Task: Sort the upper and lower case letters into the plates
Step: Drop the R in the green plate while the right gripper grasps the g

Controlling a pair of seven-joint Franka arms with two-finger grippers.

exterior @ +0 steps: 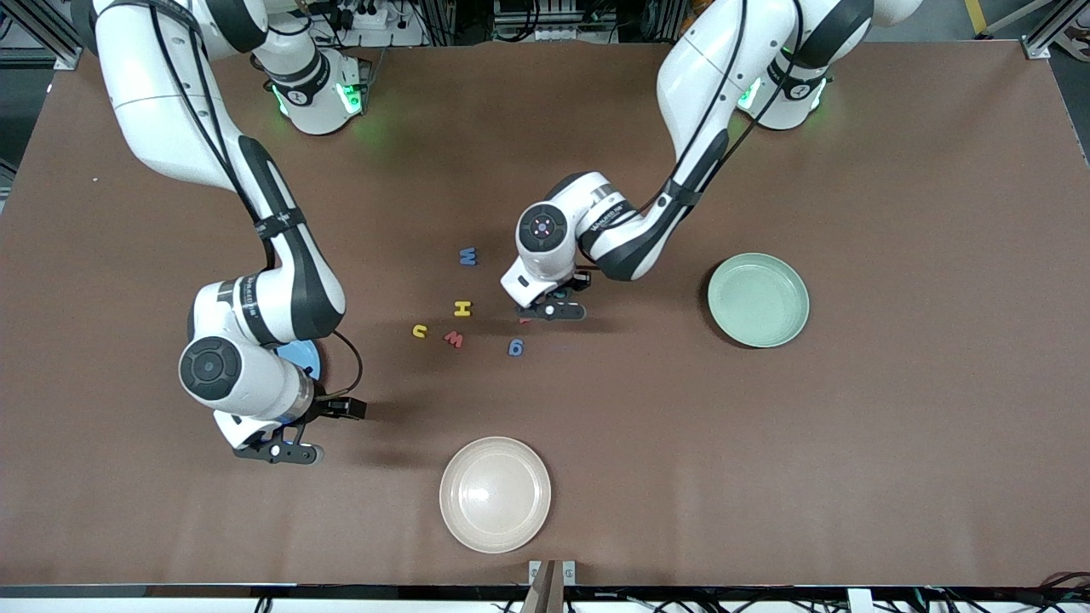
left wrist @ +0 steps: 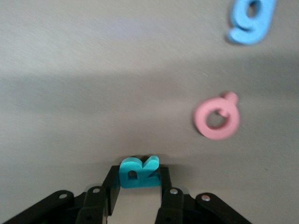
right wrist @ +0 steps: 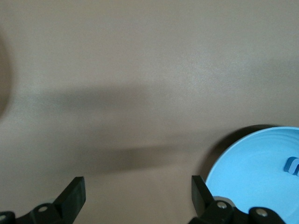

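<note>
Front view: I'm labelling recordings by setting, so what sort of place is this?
Most likely a robotics lab. Two arms are bolted to a brown table, aluminium framing and cables run along its edges, and the props are plain: foam letters such as a yellow H and a mint green plate.

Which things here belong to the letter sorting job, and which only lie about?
Job: teal letter R in left claw; loose letters; blue plate; mint plate; open right claw.
Lying about: cream plate.
</note>
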